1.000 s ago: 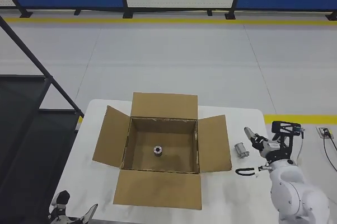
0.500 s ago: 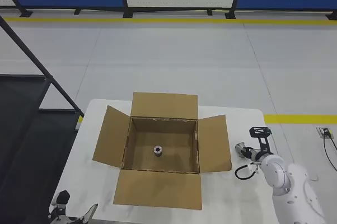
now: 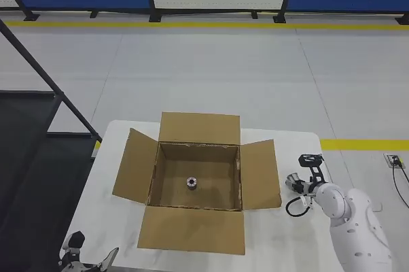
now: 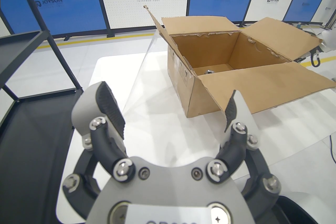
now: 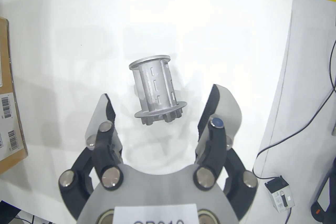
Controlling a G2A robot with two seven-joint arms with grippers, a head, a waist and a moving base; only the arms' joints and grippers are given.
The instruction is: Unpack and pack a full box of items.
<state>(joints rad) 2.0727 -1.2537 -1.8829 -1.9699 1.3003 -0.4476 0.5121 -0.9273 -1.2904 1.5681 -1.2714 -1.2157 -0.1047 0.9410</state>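
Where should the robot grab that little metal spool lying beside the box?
Probably the ribbed barrel of the metal spool, between its two flanges, at a slant from above. It lies on its side on the table, so the barrel's sides are free, and the flanges should stop slipping.

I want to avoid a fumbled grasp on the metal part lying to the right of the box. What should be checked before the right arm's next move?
1. Opening of the right gripper: ok, the jaws are spread wider than the metal part.
2. Alignment: ok, the part lies on its side on the table, centred between the fingers.
3. Gripper height over the part: cannot tell.
4. Flaps of the box folded out: ok.
5. Room in the box: ok, one small metal piece lies on its floor.
6. Clearance of the left gripper from the box: ok, it is open and near the table's front corner.
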